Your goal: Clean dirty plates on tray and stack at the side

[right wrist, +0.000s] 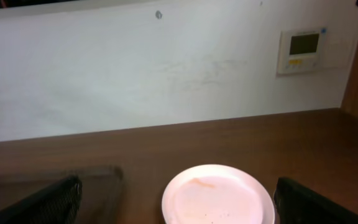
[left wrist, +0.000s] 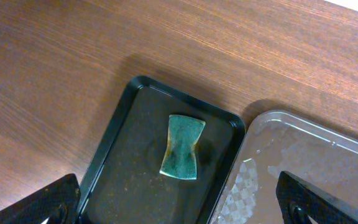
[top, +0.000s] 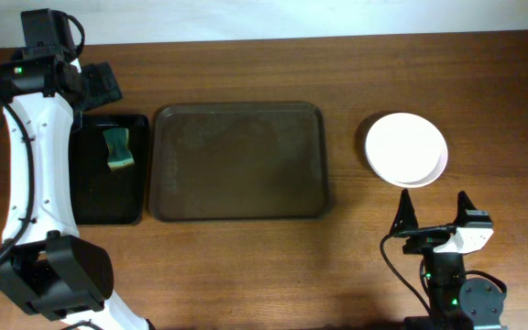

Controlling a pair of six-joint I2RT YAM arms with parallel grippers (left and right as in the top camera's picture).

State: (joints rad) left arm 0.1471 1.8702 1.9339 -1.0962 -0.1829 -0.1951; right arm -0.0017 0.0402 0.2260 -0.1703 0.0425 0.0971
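Already stacked, plates (top: 406, 149) sit beside the tray (top: 238, 163); wall panel (right wrist: 301, 51) unreadable.

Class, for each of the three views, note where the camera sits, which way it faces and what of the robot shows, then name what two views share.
Overhead: above the table, facing straight down on the tray; left arm and right arm show.
Left wrist: on the left gripper, looking down at the sponge in the black tray; its open fingertips show.
Right wrist: on the right gripper, low, facing the wall across the white plates; its open fingertips show.
Shared: overhead and left wrist both show the sponge.
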